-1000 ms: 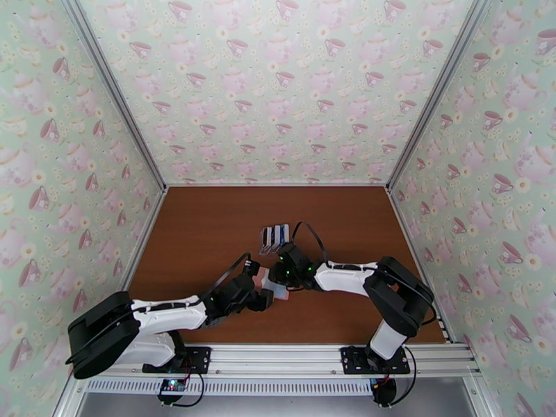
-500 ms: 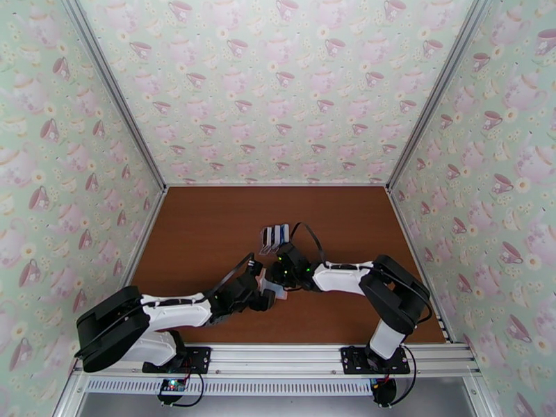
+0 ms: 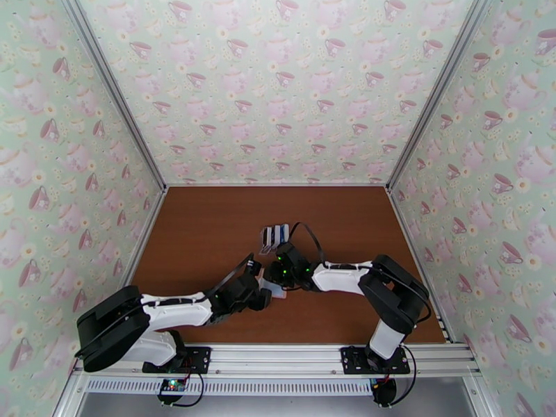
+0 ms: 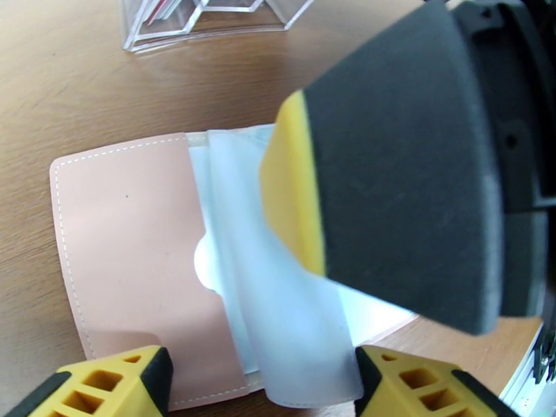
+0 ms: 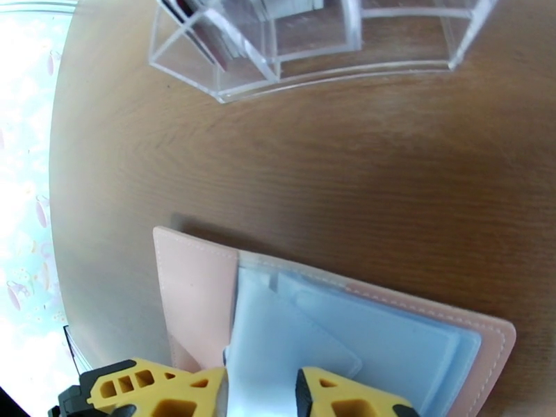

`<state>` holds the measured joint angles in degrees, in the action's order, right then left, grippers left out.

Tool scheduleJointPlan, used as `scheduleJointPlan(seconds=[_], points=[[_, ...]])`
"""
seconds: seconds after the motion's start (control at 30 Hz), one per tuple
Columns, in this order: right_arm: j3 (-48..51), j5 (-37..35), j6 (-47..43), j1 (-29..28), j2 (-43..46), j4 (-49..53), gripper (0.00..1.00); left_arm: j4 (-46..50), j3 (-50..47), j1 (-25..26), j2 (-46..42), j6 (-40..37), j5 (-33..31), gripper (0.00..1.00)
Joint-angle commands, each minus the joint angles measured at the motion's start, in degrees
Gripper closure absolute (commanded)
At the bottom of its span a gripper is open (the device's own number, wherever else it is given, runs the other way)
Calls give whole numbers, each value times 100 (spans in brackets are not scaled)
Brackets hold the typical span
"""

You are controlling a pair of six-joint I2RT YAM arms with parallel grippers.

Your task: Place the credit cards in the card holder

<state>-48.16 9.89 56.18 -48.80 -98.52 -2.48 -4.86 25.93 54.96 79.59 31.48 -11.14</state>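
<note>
Holder (image 4: pixel 125 258): open on counter (image 5: pixel 347 147), between claws. Right claw edged left this past second. Right claw (image 5: pixel 260 394) pinches holder's pale sleeve; left claw (image 4: pixel 257 390) wide, empty. Cards (image 5: pixel 201 35) unloaded in rack (image 5: pixel 229 85).

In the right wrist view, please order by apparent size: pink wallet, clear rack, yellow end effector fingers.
1. Pink folding wallet.
2. Clear plastic slotted rack, cropped at top.
3. Yellow fingers of the right end effector, mostly cropped.

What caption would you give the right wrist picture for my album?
Right gripper astride a pale inner leaf of the open pink card holder, clear rack beyond.
</note>
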Motion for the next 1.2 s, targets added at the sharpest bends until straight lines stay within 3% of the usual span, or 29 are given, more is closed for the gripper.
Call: scheduleJointPlan(seconds=[0.0,0.13,0.37,0.9,1.17], points=[[-127,-9,43,-55,444,138,66,197,106,13,74,67,-176,33],[-50,-217,-10,-54,846,407,61,197,119,14,74,77,-162,35],[277,-343,26,-117,1079,450,61,202,204,15,27,60,-109,43],[570,-286,209,-201,409,-176,60,348,358,-116,-115,49,-12,48],[633,-259,285,-207,314,-358,50,495,422,-176,-172,14,-51,48]])
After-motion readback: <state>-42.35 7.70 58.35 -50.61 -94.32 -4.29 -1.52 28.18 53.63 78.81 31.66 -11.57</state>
